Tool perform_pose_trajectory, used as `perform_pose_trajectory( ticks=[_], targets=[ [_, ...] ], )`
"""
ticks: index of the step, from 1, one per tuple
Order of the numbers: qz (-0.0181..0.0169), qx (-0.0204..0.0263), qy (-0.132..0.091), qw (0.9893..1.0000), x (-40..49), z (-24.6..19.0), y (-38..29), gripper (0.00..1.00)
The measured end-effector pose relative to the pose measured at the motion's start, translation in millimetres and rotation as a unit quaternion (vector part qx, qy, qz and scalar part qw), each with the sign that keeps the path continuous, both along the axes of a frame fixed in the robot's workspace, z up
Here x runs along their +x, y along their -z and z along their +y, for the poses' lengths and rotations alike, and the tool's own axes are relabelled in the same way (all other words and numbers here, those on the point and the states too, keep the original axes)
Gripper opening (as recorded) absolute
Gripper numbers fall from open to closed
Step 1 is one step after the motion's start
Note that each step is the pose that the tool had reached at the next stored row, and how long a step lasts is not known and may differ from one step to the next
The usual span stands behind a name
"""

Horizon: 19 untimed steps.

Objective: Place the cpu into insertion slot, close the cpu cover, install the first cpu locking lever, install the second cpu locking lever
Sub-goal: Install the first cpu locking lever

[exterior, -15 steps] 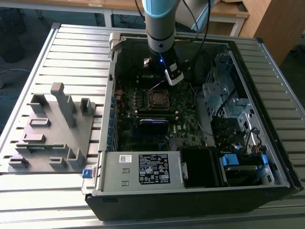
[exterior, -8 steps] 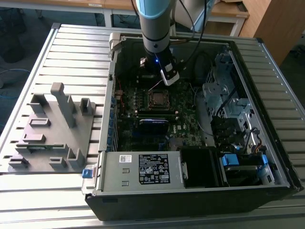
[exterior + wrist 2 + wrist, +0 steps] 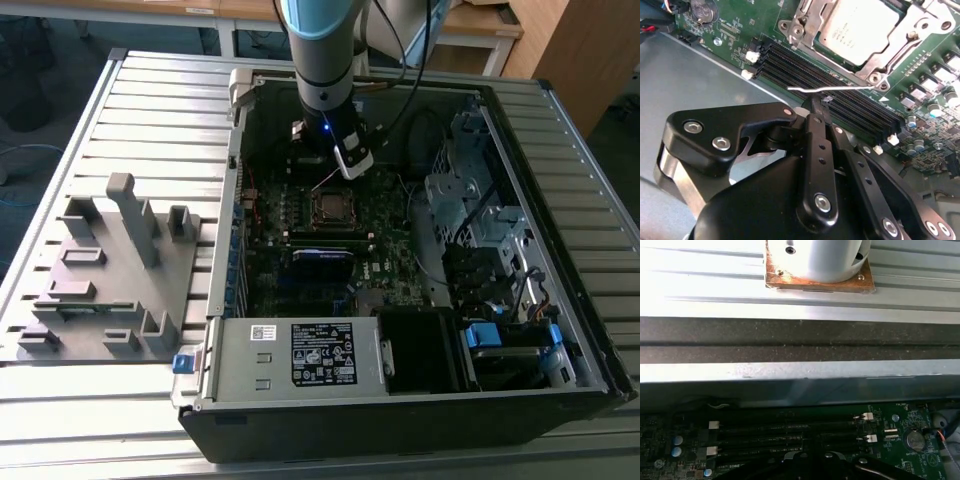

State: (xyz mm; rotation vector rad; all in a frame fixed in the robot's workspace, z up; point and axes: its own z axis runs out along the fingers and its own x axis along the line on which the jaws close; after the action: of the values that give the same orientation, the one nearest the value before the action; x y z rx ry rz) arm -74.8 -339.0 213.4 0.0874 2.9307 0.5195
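In the second wrist view the gripper (image 3: 816,106) is nearest. Its black fingers (image 3: 816,145) are drawn together at the tips, with nothing seen between them. Just past the tips a thin silvery locking lever (image 3: 835,89) reaches out from a corner of the socket and crosses the black memory slots (image 3: 790,70). I cannot tell whether the tips touch it.

Beyond the slots the cpu (image 3: 860,25) lies seated in the socket. The cpu cover (image 3: 917,22) is folded down flat around it, so its grey top shows through the window.

In the exterior view the arm (image 3: 322,50) comes down into the open computer case (image 3: 560,130). The insertion slot (image 3: 316,208) sits at about 6 o'clock from the gripper, just beside it (near the middle of the green-black board).

Further along that 6 o'clock line lies the labelled power supply (image 3: 320,355). A metal drive cage (image 3: 470,200) stands at 3 o'clock from the slot. At 9 o'clock from the case, close beside it, a grey fixture (image 3: 100,270) rests on the slatted table (image 3: 60,420).
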Motion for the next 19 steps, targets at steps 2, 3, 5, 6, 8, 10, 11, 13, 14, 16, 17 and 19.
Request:
perform_pose_trajectory(
  ticks=[2, 3, 5, 6, 8, 10, 11, 13, 14, 16, 17, 19],
  targets=[
    [0.0, -0.0001, 0.0, 1.0, 0.0, -0.1, -1.6, 0.1],
    [0.0, 0.0, 0.0, 1.0, 0.0, 0.0, -2.6, 0.1],
    [0.0, 0.0, 0.0, 1.0, 0.0, -0.1, -4.7, 0.1],
    [0.0, 0.0, 0.0, 1.0, 0.0, -0.1, -5.4, 0.1],
    [0.0, 0.0, 0.0, 1.0, 0.0, -0.2, -6.3, 0.1],
    [0.0, 0.0, 0.0, 1.0, 0.0, -0.8, -6.4, 0.1],
    [0.0, 0.0, 0.0, 1.0, 0.0, -1.4, -6.4, 0.1],
    [0.0, 0.0, 0.0, 1.0, 0.0, -3.2, -6.4, 0.1],
    [0.0, 0.0, 0.0, 1.0, 0.0, -4.2, -6.4, 0.1],
    [0.0, 0.0, 0.0, 1.0, 0.1, -6.2, -6.4, 0.1],
    [0.0, 0.0, 0.0, 1.0, 0.1, -7.2, -6.4, 0.1],
    [0.0, 0.0, 0.0, 1.0, 0.1, -9.2, -6.4, 0.1]
  ],
)
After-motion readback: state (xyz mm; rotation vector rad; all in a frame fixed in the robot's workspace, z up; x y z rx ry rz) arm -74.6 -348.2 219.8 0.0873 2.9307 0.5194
